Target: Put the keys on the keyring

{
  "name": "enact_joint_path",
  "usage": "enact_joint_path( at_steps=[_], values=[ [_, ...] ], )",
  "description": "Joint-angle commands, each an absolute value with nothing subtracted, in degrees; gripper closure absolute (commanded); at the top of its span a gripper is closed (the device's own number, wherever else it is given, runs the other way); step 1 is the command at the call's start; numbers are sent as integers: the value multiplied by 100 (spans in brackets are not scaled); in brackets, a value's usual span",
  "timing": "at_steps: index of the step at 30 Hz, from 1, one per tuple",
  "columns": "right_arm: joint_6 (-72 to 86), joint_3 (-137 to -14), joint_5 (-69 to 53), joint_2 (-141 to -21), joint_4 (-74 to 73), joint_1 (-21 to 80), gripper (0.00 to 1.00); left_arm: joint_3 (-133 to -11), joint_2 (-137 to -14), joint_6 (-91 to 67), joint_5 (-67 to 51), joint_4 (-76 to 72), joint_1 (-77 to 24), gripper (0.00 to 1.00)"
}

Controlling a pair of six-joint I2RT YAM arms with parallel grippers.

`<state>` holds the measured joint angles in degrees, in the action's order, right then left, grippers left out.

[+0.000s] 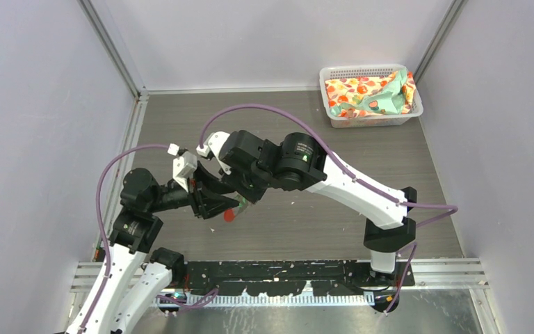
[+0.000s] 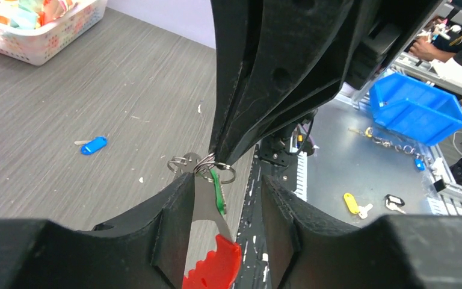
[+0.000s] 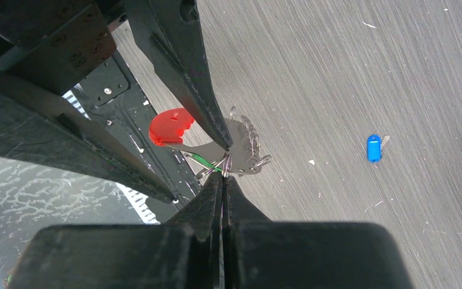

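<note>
Left wrist view: right tool (image 2: pixel 219 158) pinches the keyring (image 2: pixel 200 165) loops, left tool (image 2: pixel 225 188) stands wide around it; that thin grip may slip, blue key (image 2: pixel 93 145) unthreaded at left.

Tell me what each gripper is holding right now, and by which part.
The right gripper pinches the keyring by its wire loops. The left gripper is open around its red-tipped tag, not clamping it.

Robotics lab: aluminium-framed test booth (image 1: pixel 111 49), blue parts bin (image 2: pixel 418 108) alongside.
</note>
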<state>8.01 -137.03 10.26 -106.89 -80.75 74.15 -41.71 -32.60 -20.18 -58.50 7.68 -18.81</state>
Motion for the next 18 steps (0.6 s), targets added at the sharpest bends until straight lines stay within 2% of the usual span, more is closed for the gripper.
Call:
enact_joint_path(
  at_steps=[1,6,15,18],
  values=[
    [896,-14020,1088,-10625,-8003,7453,99,-4093,-3215,-1576,-5916,848,-1916,56],
    [897,-14073,1018,-10634,-7992,7453,99,-4052,-3148,-1161,-5762,1028,-1925,66],
    [874,-13899,967,-10570,-7957,7453,99,-4166,-3183,-1497,-5654,746,-1934,97],
    [889,-13689,971,-10485,-7888,7453,99,-4190,-3171,-1580,-5774,709,-1934,100]
  ],
)
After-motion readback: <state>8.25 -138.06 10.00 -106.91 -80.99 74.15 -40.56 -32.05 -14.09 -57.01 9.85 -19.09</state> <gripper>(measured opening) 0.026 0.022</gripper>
